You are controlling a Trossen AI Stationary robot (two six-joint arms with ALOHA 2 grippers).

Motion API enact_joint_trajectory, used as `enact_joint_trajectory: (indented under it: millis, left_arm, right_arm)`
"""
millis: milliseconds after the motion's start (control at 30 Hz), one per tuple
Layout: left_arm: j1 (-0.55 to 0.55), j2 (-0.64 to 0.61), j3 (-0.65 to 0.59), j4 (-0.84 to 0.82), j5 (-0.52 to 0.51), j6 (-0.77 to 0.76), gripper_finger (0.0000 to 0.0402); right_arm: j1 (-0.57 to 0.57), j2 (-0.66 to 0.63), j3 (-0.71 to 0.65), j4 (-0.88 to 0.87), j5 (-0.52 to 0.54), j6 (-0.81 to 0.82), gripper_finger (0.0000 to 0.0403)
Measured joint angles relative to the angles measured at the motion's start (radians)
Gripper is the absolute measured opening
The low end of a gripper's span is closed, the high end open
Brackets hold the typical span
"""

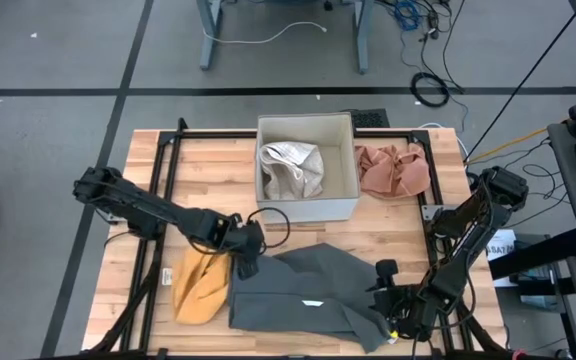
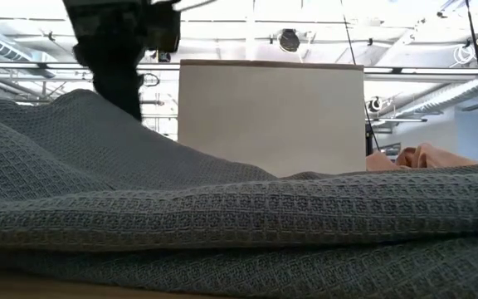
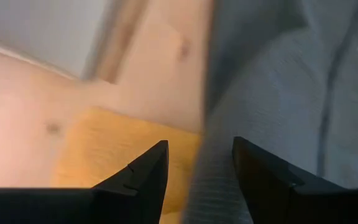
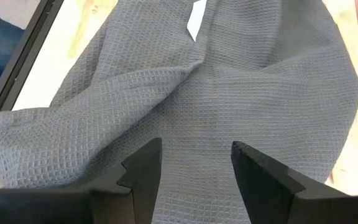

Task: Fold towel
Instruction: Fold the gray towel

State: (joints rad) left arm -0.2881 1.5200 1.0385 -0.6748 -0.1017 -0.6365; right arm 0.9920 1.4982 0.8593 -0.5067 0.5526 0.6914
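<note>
A grey waffle-weave towel (image 1: pixel 303 290) lies rumpled on the wooden table near its front edge, with a small white tag (image 4: pixel 196 15) on it. In the low view the towel (image 2: pixel 239 216) fills the foreground. My left gripper (image 1: pixel 245 262) hovers open over the towel's far left corner; in its wrist view my left gripper (image 3: pixel 201 174) has one finger on either side of the towel's edge (image 3: pixel 216 143). My right gripper (image 1: pixel 393 310) is open over the towel's near right end, and in the right wrist view my right gripper (image 4: pixel 196 168) stands above the weave (image 4: pixel 216 93).
A yellow cloth (image 1: pixel 200 285) lies just left of the towel. A white box (image 1: pixel 306 205) holding a pale cloth (image 1: pixel 290 168) stands at the back centre, with a pink cloth (image 1: pixel 393 170) to its right. Black rails (image 1: pixel 158 190) frame the table.
</note>
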Motion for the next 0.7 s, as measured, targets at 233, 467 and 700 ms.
enact_joint_trajectory:
  millis: [233, 467, 700]
  left_arm:
    - [0.049, 0.001, -0.116, 0.068, 0.222, -0.013, 0.0186]
    - [0.026, 0.001, -0.109, 0.071, 0.204, 0.023, 0.0136]
    - [-0.018, 0.001, -0.045, 0.074, 0.194, 0.093, 0.0014]
  right_arm:
    - [0.000, 0.000, 0.000, 0.000, 0.001, -0.003, 0.0183]
    - [-0.004, 0.000, 0.000, 0.000, 0.038, -0.015, 0.0183]
    - [-0.056, 0.000, 0.000, -0.019, 0.148, -0.015, 0.0183]
